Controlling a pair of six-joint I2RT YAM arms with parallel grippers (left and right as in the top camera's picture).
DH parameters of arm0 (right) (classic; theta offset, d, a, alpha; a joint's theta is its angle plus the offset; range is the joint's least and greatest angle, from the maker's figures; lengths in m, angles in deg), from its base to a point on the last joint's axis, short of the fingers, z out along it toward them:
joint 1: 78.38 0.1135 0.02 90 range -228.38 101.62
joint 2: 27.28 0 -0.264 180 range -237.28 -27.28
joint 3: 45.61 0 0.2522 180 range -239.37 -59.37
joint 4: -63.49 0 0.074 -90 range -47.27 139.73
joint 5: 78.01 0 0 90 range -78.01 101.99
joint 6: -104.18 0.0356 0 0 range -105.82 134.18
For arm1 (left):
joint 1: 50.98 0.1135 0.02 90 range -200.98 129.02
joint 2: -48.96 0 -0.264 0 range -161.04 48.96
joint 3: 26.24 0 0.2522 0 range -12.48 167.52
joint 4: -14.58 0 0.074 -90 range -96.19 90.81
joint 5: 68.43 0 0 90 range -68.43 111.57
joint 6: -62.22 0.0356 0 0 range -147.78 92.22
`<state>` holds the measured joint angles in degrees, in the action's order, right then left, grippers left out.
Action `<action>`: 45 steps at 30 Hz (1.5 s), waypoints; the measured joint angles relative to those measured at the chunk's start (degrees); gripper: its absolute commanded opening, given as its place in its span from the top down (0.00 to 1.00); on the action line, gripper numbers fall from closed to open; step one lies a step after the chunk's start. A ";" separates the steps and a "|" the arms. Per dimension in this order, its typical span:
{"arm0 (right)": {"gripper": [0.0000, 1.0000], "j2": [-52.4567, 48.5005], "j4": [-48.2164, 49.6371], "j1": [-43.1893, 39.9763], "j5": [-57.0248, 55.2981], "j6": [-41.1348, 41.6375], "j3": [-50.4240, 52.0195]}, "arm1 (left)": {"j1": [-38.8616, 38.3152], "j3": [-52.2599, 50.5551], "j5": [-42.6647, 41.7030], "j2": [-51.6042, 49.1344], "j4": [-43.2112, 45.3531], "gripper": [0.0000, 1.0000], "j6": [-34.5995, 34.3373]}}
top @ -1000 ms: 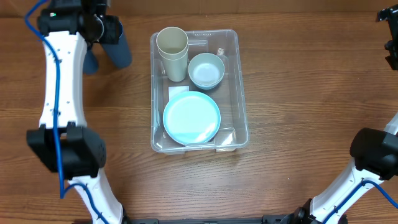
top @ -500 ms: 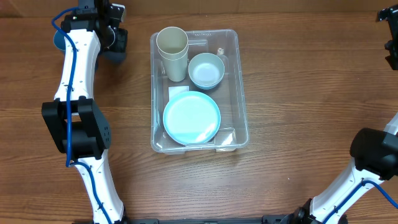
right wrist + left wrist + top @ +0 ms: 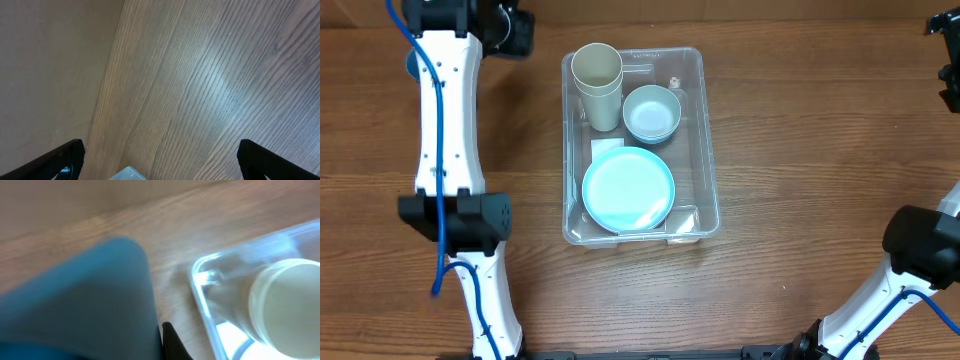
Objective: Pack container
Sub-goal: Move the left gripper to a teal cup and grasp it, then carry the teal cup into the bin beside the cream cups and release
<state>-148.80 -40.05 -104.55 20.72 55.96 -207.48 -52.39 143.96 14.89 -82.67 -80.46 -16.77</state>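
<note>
The clear container [image 3: 709,150] sits mid-table and holds a stack of cream cups [image 3: 597,76], a pale blue bowl [image 3: 652,112] and a light blue plate [image 3: 628,188]. My left gripper [image 3: 508,30] is at the far left, beside the container's far-left corner. In the left wrist view it [image 3: 161,336] is shut on a blue cup [image 3: 85,305]. The cup fills the left of that view and presses against the one visible black fingertip [image 3: 173,343]. The container's corner [image 3: 200,282] and a cream cup [image 3: 287,305] lie to the right. My right gripper [image 3: 170,160] is open and holds nothing.
A sliver of blue [image 3: 412,65] shows left of the left arm [image 3: 442,120]. The right arm [image 3: 925,245] stands at the table's right edge, its gripper [image 3: 948,60] at the far right. A container corner [image 3: 127,174] peeks in at the bottom of the right wrist view.
My left gripper has closed and moved slightly right and toward the table's far edge. The blue thing seen by it is now mostly hidden under the arm. The right arm is still.
</note>
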 measured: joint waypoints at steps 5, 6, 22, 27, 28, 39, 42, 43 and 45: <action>0.00 -0.02 -0.04 0.02 0.00 -0.02 0.00 | -3.30 20.35 -0.26 0.33 -15.54 0.96 -2.21; 0.00 0.00 -0.04 0.00 0.00 0.00 0.00 | -4.28 21.62 -0.85 1.11 -15.41 0.96 -3.10; 0.00 -0.02 -0.04 0.02 0.00 0.00 0.00 | -29.70 20.04 0.76 6.32 -15.61 0.96 -3.85; 0.00 -0.02 -0.02 0.00 0.02 0.00 0.00 | -33.51 4.66 6.01 8.41 -15.61 0.96 -3.80; 0.00 0.00 -0.02 0.00 0.02 -0.02 0.00 | -33.48 2.43 6.43 8.39 -15.54 0.96 -3.80; 0.00 -0.02 -0.02 0.02 0.02 -0.02 0.00 | -31.82 -18.43 14.62 8.41 -15.56 0.96 -3.13; 0.00 -0.02 -0.04 0.02 0.02 0.00 0.00 | -29.46 -20.92 15.91 8.41 -14.71 0.96 -3.13; 0.00 -0.02 0.00 0.00 0.02 -0.02 0.00 | -28.74 -21.53 15.98 8.41 -14.27 0.96 -3.13; 0.00 -0.02 0.00 0.02 0.00 0.00 0.00 | -27.26 -23.10 15.41 8.41 -11.91 0.96 -3.13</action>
<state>-148.82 -40.05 -104.53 20.72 55.96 -207.48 -79.64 120.86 30.30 -74.26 -92.37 -19.90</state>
